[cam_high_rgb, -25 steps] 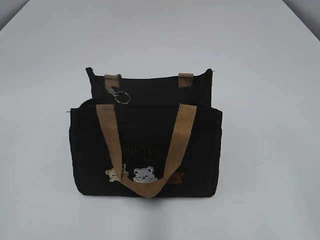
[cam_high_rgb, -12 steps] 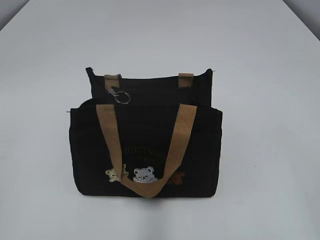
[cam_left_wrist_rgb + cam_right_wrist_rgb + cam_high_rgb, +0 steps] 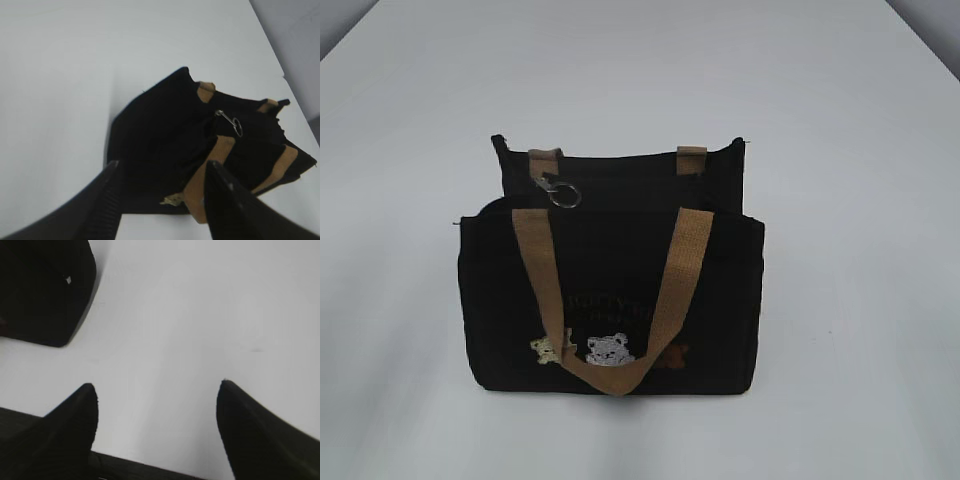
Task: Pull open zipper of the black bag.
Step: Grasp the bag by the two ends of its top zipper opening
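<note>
The black bag (image 3: pixel 610 290) stands upright mid-table, its tan handle hanging over the front above the small embroidered bears. The zipper's silver ring pull (image 3: pixel 563 195) lies at the top left of the bag, and the dark zipper line running right from it is hard to make out. Neither gripper appears in the exterior view. In the left wrist view my left gripper (image 3: pixel 162 166) is open above the black bag (image 3: pixel 165 135), apart from it, with the ring pull (image 3: pixel 234 124) farther ahead. My right gripper (image 3: pixel 157 386) is open over bare table, with a corner of the black bag (image 3: pixel 42 295) at the upper left.
The white table (image 3: pixel 840 120) spreads around the bag on every side. Its back corners and edges show at the top left and top right of the exterior view. The second tan handle's two ends (image 3: pixel 691 154) stick up at the bag's back edge.
</note>
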`<control>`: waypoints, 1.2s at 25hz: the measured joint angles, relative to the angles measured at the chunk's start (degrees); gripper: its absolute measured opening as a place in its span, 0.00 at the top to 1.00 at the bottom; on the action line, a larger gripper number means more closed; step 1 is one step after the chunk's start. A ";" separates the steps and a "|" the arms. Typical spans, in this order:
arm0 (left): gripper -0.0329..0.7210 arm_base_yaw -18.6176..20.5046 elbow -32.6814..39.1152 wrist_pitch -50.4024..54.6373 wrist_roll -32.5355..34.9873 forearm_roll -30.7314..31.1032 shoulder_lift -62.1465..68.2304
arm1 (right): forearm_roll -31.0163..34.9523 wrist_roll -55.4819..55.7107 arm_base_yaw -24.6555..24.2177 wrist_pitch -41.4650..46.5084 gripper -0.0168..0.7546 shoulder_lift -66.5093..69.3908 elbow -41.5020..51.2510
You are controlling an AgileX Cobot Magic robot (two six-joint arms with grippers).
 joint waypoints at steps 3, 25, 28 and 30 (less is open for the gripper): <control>0.40 0.00 -0.06 -0.19 12.76 -14.07 12.76 | 1.17 -0.57 1.78 -4.99 0.24 6.49 -1.61; 0.45 -8.26 -22.57 2.85 24.77 -21.25 52.42 | 24.48 -27.66 21.63 -15.07 0.24 64.06 -32.52; 0.58 -8.35 -23.06 0.90 24.77 -20.91 53.71 | 24.54 -29.37 25.12 -15.20 0.24 68.84 -37.80; 0.69 -8.40 -23.12 0.77 24.85 -20.91 53.84 | 24.60 -31.03 27.26 -15.67 0.24 71.89 -41.05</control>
